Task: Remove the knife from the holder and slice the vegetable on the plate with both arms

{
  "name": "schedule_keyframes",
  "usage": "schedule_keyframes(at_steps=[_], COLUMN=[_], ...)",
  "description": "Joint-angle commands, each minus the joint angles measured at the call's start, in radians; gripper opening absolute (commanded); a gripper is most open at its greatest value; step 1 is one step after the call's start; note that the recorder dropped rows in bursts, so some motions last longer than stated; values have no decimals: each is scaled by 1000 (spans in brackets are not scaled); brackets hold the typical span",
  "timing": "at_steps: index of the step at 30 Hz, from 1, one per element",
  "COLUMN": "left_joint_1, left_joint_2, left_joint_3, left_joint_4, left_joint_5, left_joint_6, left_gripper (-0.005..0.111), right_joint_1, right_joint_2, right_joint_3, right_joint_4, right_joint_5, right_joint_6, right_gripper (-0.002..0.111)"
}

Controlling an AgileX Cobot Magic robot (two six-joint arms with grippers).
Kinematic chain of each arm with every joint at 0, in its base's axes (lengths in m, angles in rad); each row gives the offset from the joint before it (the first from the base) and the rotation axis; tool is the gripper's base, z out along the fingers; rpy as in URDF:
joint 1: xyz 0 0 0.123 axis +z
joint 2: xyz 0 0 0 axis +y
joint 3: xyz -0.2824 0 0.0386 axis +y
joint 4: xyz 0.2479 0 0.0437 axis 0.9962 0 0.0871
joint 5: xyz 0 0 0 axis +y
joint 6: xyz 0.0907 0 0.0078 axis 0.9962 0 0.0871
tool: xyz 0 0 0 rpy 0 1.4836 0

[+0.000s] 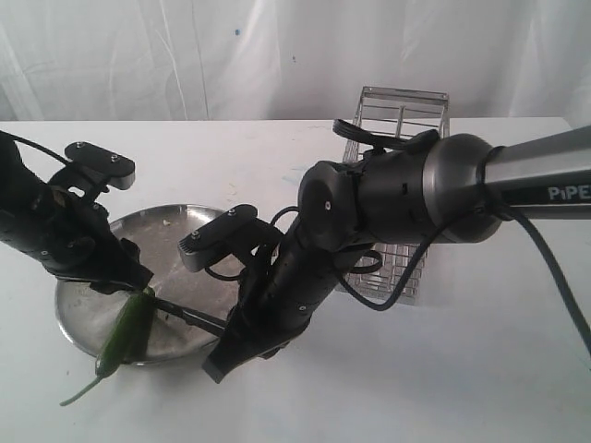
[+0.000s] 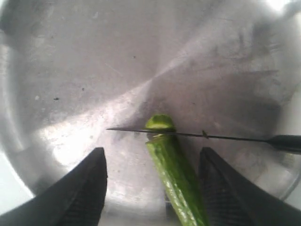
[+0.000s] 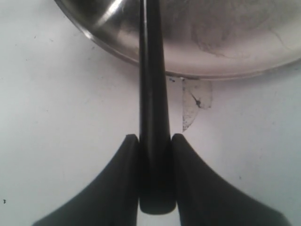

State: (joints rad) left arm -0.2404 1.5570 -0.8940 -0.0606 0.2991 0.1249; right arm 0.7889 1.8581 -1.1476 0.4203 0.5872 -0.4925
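**Slicing in hand: blade set across the vegetable near its tip**

The knife (image 3: 153, 94) is clamped by its dark handle between the fingers of the right tool (image 3: 153, 141), with the handle end just outside the rim of the plate (image 3: 211, 42) and above the bench (image 3: 56, 117). The blade is laid across the vegetable (image 2: 176, 174) close to its blunt end. A short end piece (image 2: 160, 122) is seen beyond the blade on the plate floor. Whether it is fully severed cannot be told.

The left tool (image 2: 153, 157) is set astride the vegetable with its fingers apart. A gap shows on each side, so nothing is gripped. In the exterior view the vegetable is tilted over the plate rim, with the stem hanging out toward the bench. The holder (image 1: 402, 101) stands behind the right arm, apart from the plate.

Judged for the cut:
- The glossy vegetable looks unsteadied and is likely to roll, so the left fingers would best be closed on it before more pressure is applied.
- The blade should be kept square to the vegetable and pressed straight down to the metal.
- For the next slice, the blade should be shifted only slightly toward the left tool and kept clear of its fingers.
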Motion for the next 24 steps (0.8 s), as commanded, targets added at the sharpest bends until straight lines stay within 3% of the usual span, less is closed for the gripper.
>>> schedule_keyframes(at_steps=[1,8,16,24], left_joint_1=[29,29,29,29], left_joint_2=[34,67,147,263], left_joint_3=[10,10,10,10], left_joint_4=[-36,-98,-239,-237], left_joint_5=[0,-18,-50,-7], left_joint_6=[-20,-16,116,142], left_gripper=[61,61,61,61], right_joint_1=[-1,-1,-1,-1], right_joint_2=[0,0,0,0], right_joint_3=[-8,-8,-8,-8], right_joint_4=[-6,-6,-10,-13], right_joint_5=[12,10,11,17], right_joint_6=[-1,-1,-1,4], right_gripper=[0,0,0,0])
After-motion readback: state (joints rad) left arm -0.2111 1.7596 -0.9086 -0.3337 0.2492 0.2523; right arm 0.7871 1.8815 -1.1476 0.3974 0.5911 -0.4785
